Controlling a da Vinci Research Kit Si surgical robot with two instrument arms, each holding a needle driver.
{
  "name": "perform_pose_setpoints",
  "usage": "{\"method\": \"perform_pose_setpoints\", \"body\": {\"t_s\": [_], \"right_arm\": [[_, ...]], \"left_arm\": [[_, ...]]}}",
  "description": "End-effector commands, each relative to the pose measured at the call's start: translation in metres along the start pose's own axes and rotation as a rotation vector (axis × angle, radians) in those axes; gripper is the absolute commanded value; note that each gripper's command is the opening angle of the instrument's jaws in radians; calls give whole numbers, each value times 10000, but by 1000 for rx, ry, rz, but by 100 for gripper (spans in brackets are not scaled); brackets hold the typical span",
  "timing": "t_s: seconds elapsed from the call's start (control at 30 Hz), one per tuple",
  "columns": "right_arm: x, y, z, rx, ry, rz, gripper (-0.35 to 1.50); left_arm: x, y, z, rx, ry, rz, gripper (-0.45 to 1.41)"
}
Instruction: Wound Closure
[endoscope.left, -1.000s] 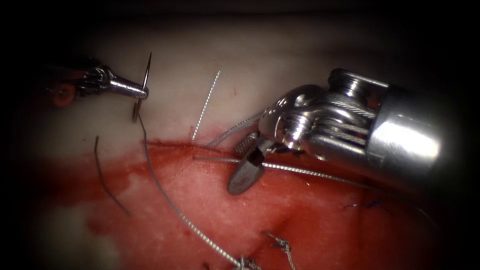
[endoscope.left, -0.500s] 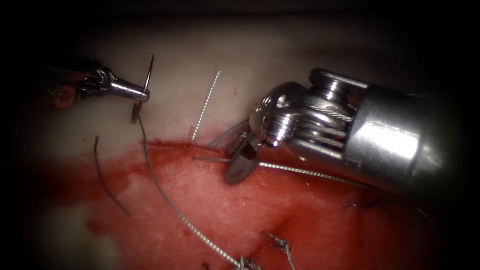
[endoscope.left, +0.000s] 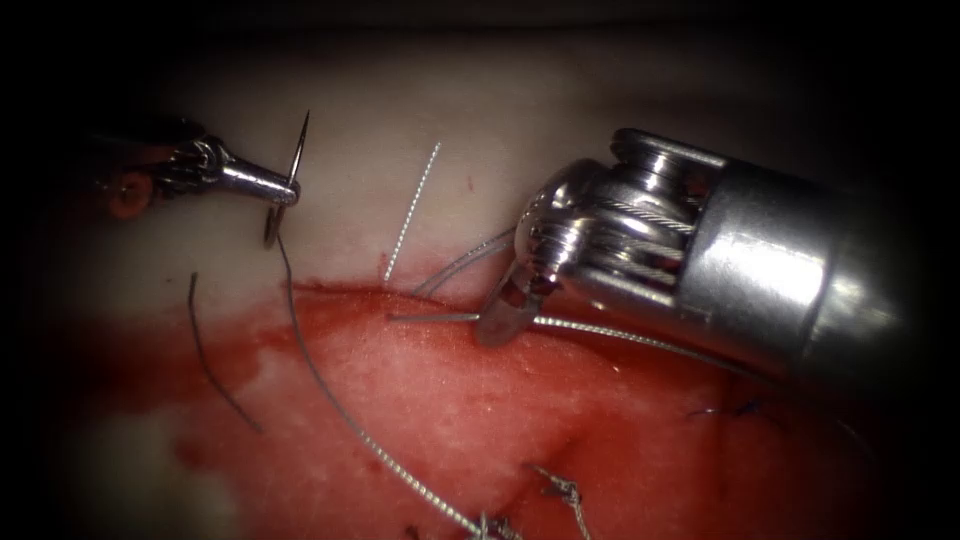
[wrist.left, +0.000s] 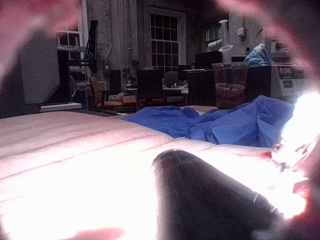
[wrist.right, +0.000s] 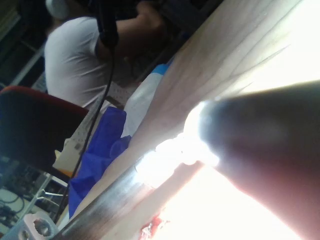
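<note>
In the endoscope view, the left arm's slim steel needle driver (endoscope.left: 285, 189) sits at the upper left, over pale tissue, its jaws clenched on the thin curved steel needle (endoscope.left: 291, 170) at about the middle of its curve. The needle stands nearly upright, point up, clear of the pale pork-belly tissue (endoscope.left: 560, 110) and out on the left of the cut.

From the needle's lower end the braided grey thread (endoscope.left: 340, 410) trails down across the red fluid (endoscope.left: 450, 400) to a knotted stitch at the lower edge. The right arm's large bright steel needle driver (endoscope.left: 505, 318) comes in from the right, and its jaws have narrowed over the last second (they stood plainly apart before) onto a strand of thread running level along the upper rim of the red-stained cut (endoscope.left: 350, 292); they look closed on it, though the grip itself is partly hidden. A short dark cut thread end (endoscope.left: 215, 365) lies loose to the left, and a pale stiff tail (endoscope.left: 412, 210) sticks up above the cut.

The left wrist view shows that arm's dark shaft (wrist.left: 200, 200) over glare-lit tissue.

The right wrist view shows its dark shaft (wrist.right: 270, 150) likewise.

As for progress, I judge the closure partly done: knots sit along the lower right, while the needle is still threaded and in hand.
</note>
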Motion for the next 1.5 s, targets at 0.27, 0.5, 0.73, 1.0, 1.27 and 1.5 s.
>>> {"method": "perform_pose_setpoints", "body": {"t_s": [0.27, 0.5, 0.73, 1.0, 1.27, 1.5], "right_arm": [[94, -19, -32, 4, 39, 163, -35], [269, -40, -45, 46, 64, 397, -35], [366, -37, -54, 81, 71, 554, -35], [329, -28, -103, 27, -18, 541, 41], [179, -4, -145, 201, -185, 366, 84], [57, 2, -89, 52, -69, 168, 78]], "left_arm": [[16, 5, -6, 0, 8, 6, -45], [16, 5, -5, 1, 9, 5, -45], [16, 5, -5, 0, 8, 5, -45], [17, 6, -6, 0, 8, 4, -45], [17, 6, -6, -1, 8, 4, -45], [17, 6, -6, 0, 8, 4, -45]]}}
